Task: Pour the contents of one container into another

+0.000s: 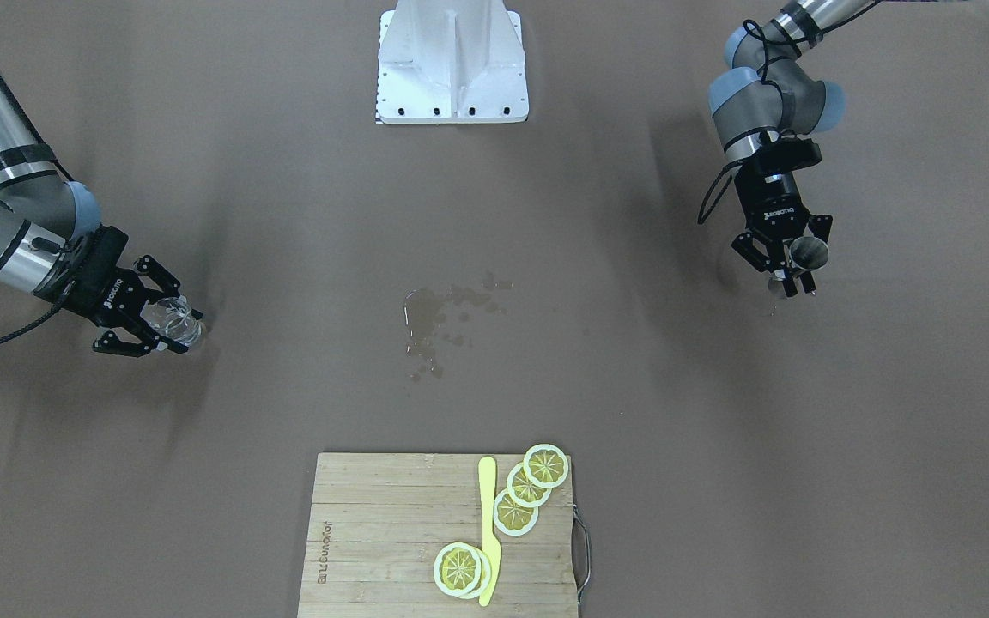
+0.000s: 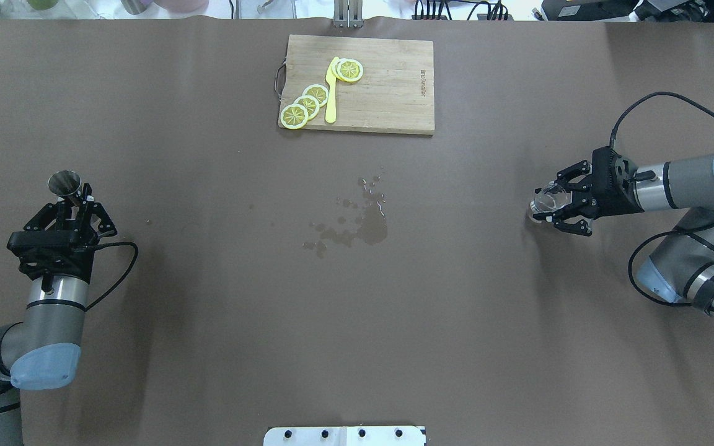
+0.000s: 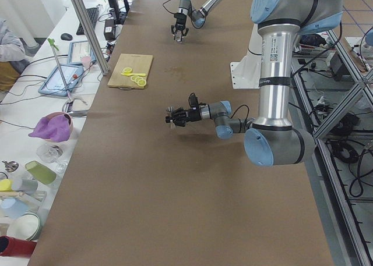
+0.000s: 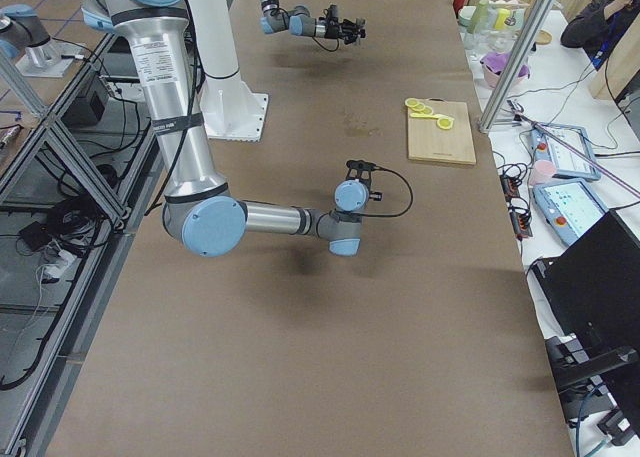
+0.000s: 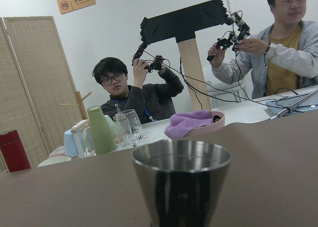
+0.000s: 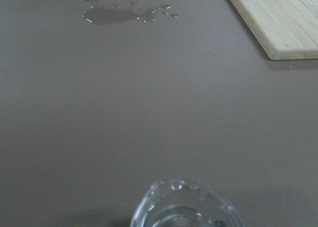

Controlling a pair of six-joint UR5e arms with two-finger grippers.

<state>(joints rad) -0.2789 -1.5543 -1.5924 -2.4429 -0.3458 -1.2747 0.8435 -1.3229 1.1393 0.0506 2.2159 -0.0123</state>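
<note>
Left hand (image 2: pixel 75 200): one cup (image 2: pixel 64 183) (steel); right hand (image 2: pixel 553 202): one glass (image 2: pixel 542 202).

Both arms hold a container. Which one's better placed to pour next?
Probably the right gripper: its glass has a spouted lip. The left gripper holds the metal cup upright, ready to receive.

An upright steel cup (image 5: pixel 181 187), perhaps empty, fronts the brown table (image 5: pixel 278 177).

Silver cup (image 2: pixel 64 183), clear glass (image 2: pixel 546 199), yellow lemon slices (image 2: pixel 316 94), pale wood board (image 2: pixel 388 80), brown table (image 2: pixel 357 310).
</note>
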